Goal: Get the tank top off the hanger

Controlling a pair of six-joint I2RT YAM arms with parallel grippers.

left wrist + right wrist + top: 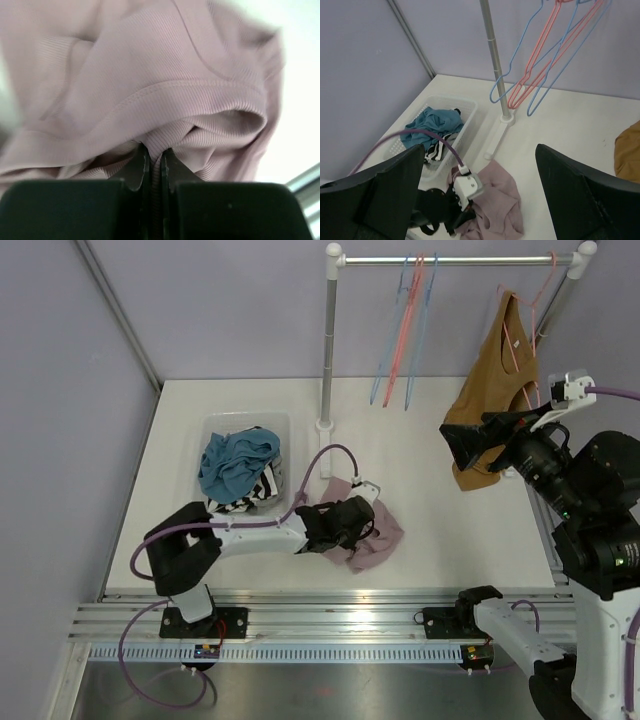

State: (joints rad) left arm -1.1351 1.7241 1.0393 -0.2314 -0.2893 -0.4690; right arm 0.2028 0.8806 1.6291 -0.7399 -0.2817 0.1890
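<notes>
Tank top (490,390) hung lengthwise down from the hanger (541,292) at the rail's (460,259) right end. We found the right jaws released, just beside its lower half. The left jaws clenched a pink garment (383,540) on the bench (440,530), well apart.

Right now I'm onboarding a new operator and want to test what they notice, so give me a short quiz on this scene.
1. True or false: the brown tank top hangs from the rail.
2. What does the left gripper pinch? A) the pink garment B) a blue hanger C) the basket
3. Fill in: the right gripper has its jaws ____.
Key: 1 true; 2 A; 3 open.
</notes>
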